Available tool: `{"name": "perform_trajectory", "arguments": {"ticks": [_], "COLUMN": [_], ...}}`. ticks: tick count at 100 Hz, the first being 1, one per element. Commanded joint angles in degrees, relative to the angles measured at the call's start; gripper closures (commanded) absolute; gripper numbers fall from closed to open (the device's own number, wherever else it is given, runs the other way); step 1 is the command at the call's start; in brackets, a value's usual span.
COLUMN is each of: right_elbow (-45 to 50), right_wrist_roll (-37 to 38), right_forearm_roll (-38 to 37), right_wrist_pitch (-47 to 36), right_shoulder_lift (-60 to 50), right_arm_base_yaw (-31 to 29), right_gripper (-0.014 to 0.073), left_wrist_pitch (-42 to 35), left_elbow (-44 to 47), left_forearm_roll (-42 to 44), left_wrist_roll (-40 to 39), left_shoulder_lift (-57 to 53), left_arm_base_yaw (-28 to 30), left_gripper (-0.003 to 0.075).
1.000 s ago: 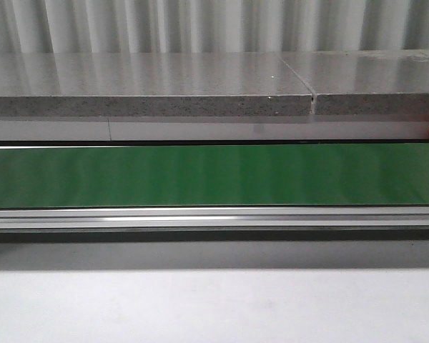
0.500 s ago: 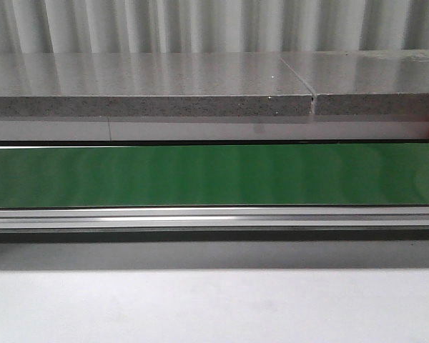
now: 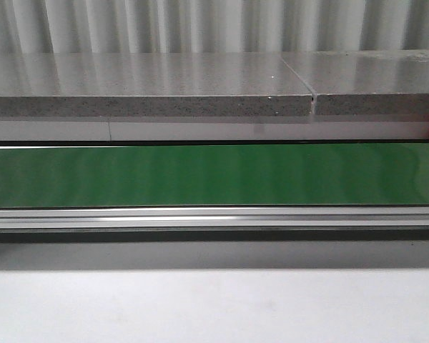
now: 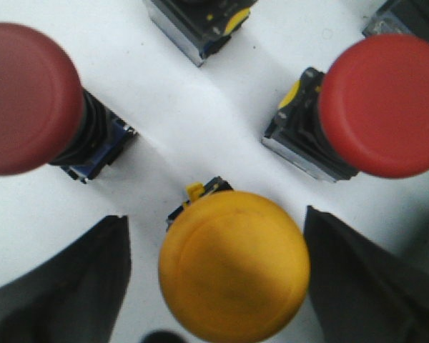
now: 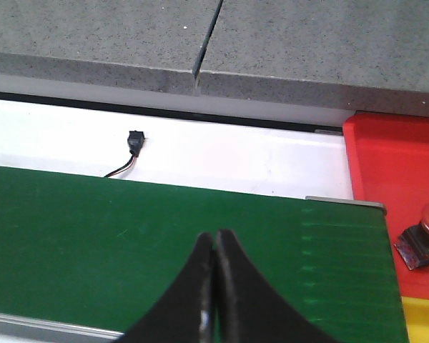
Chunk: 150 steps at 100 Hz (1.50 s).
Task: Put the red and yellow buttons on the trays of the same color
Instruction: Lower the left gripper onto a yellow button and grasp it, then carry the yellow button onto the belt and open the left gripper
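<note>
We face a corrugated pale wall (image 3: 200, 25), and below it a grey speckled stone slab (image 3: 150, 82) runs the full width, split by a narrow seam. In front of the slab lies the green conveyor belt (image 3: 214, 175), our landmark, edged on the near side by an aluminium rail (image 3: 214, 216); nearer still is the white bench (image 3: 214, 307).

At the belt's end, in the right wrist view, a red tray (image 5: 393, 164) sits just beside it, and a strip of yellow tray (image 5: 422, 321) adjoins the red one on its near side. One red button (image 5: 425, 236) lies tilted on the red tray. Behind the belt a small black connector (image 5: 134, 141) with a thin wire rests on a white strip.

The right tool (image 5: 214, 286) hovers above the belt, its two dark fingers pressed together with nothing between them.

We cannot place the left wrist view against the belt. There, the left tool (image 4: 222, 286) stands spread apart, its fingers (image 4: 357, 279) on either side of a yellow button (image 4: 234, 266) and apparently clear of its cap. A bright red-capped button (image 4: 382, 103) and a duller red-capped one (image 4: 25, 96) stand near the yellow one.
</note>
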Motion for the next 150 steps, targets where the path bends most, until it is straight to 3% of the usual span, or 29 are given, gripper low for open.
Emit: {"name": "perform_trajectory", "arguments": {"ticks": [1, 16, 35, 74, 102, 150], "right_elbow": [-1.51, -1.51, -1.51, -1.51, -1.51, -1.51], "right_wrist_roll": [-0.48, -0.48, -0.48, -0.48, -0.48, -0.48], "right_forearm_roll": [-0.26, -0.26, -0.26, -0.26, -0.26, -0.26], "right_wrist_pitch": [-3.84, -3.84, -3.84, -3.84, -3.84, -3.84], "right_shoulder_lift": [-0.35, -0.35, -0.35, -0.35, -0.35, -0.35], "right_arm_base_yaw": [0.11, 0.11, 0.11, 0.11, 0.11, 0.11], "right_gripper": [0.0662, 0.0662, 0.0662, 0.0662, 0.0662, 0.0662], "left_wrist_pitch": [-1.99, -1.1, -0.08, 1.93, 8.28, 9.86], "left_elbow": [-1.65, -1.65, -1.65, -2.03, -7.01, -7.29], "left_forearm_roll": [-0.08, 0.05, 0.17, 1.53, 1.43, 1.43], "left_wrist_roll": [1.25, 1.54, 3.21, 9.01, 13.43, 13.43], "left_shoulder_lift": [-2.13, -4.32, -10.65, -25.49, -21.33, -12.48], "left_arm_base_yaw": [0.19, -0.6, -3.0, -11.47, -20.49, -21.12], "left_gripper": [0.0405, 0.0602, 0.0742, 0.0741, 0.0741, 0.0736]}}
